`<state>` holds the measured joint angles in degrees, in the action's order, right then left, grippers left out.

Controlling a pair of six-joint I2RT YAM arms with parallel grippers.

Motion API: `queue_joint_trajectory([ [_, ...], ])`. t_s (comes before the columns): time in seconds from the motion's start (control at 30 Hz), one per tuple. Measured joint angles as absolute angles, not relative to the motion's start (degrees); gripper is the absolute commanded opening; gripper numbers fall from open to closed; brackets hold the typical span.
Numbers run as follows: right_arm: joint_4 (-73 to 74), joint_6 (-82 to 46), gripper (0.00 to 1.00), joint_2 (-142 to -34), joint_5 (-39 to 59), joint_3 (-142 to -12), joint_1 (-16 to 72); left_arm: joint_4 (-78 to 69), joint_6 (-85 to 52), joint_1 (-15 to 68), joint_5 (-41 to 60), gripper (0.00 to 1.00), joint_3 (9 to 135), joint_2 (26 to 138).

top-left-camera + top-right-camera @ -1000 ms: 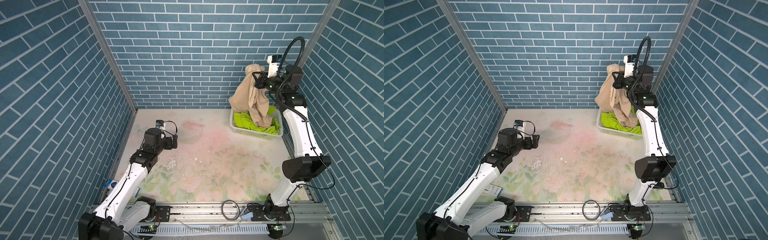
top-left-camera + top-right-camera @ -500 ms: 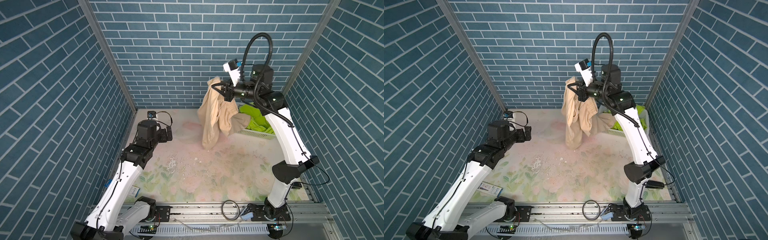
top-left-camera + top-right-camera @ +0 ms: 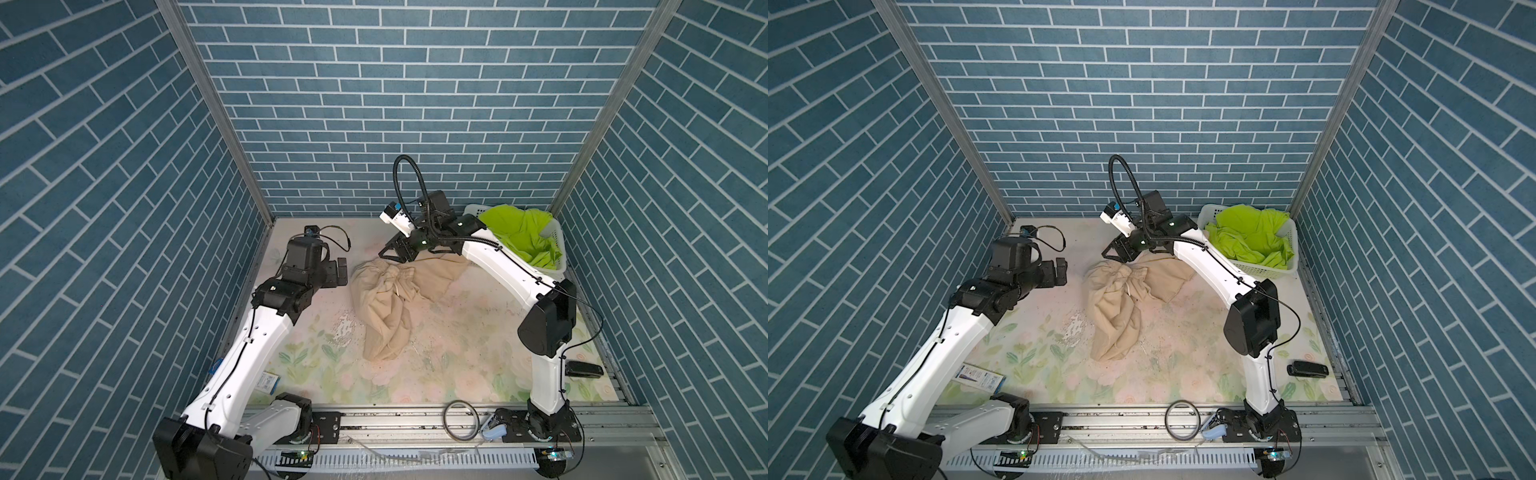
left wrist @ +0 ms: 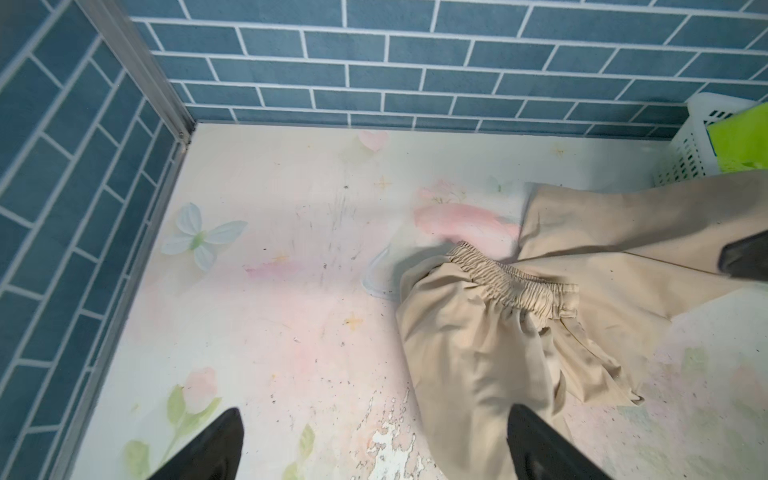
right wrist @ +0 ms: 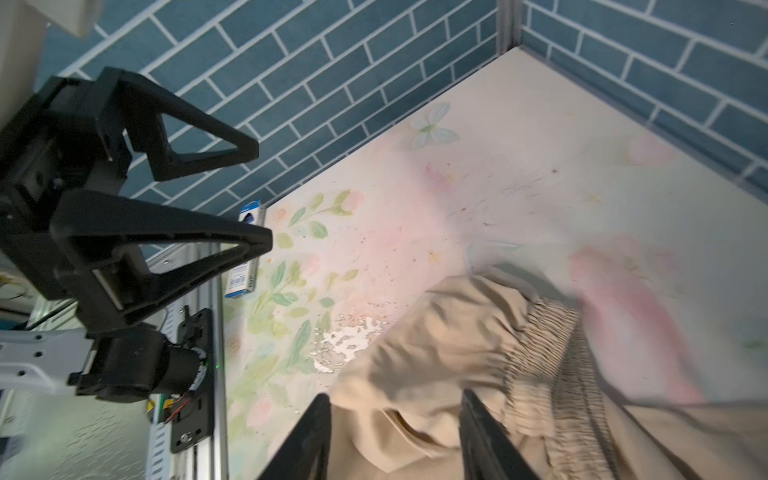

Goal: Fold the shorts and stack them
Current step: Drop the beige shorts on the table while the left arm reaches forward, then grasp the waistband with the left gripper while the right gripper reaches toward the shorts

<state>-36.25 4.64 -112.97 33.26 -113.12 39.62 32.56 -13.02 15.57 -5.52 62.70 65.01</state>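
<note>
The beige shorts lie crumpled on the floral mat, their gathered waistband facing the back wall. My right gripper hovers just over their back end, jaws apart, with blurred beige fabric below and between the fingers. My left gripper stands open, left of the beige shorts, holding nothing; it also shows in the right wrist view. The lime-green shorts fill the white basket.
The white perforated basket stands in the back right corner. A blue-and-white packet lies front left, a black device front right, a cable ring on the front rail.
My right arm swung the beige shorts from above the basket leftward and down to the mat, and its jaws parted. My left arm shifted slightly.
</note>
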Motion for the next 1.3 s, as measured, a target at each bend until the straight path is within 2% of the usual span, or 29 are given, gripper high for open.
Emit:
queue_joint_trajectory([
  [0.13,-35.8,3.8,0.59,-104.8,23.4,-105.1,35.2,29.6,-12.8,15.6,-2.3,1.00,61.5,70.3],
  [0.3,-34.0,-2.0,0.59,-96.4,13.4,-93.2,22.0,25.7,-13.4,15.6,2.4,1.00,61.5,80.2],
  [0.4,-33.4,-4.3,0.59,-95.5,6.1,-86.7,15.9,22.5,-14.6,15.6,6.5,1.00,61.5,85.7],
  [0.67,-28.9,-10.4,0.59,-95.6,3.3,-75.0,9.3,18.1,-16.6,16.4,12.4,1.00,65.5,98.6],
  [0.73,-27.7,-11.7,0.59,-95.6,3.5,-72.9,8.1,16.9,-17.1,16.5,13.5,0.97,65.6,100.2],
  [0.77,-26.8,-12.3,0.59,-95.6,3.7,-72.1,7.4,16.3,-17.4,16.6,14.2,0.89,65.6,100.9],
  [0.83,-25.1,-13.3,0.59,-95.7,3.8,-70.8,6.3,15.1,-18.1,16.6,14.7,0.51,65.6,101.9],
  [0.87,-24.4,-13.6,0.59,-95.7,3.9,-70.2,5.9,14.9,-18.0,16.6,14.8,0.24,65.6,102.3],
  [0.9,-23.5,-13.8,0.59,-95.7,3.9,-69.7,5.4,14.9,-17.8,16.6,14.8,0.01,65.9,103.0],
  [1.13,-20.2,-15.2,0.59,-96.2,4.2,-68.1,2.8,18.4,-15.3,16.7,10.5,0.00,66.5,101.3],
  [1.3,-18.5,-15.2,0.57,-96.0,4.1,-66.4,-1.0,22.9,-11.5,16.5,7.0,0.00,66.4,89.4],
])
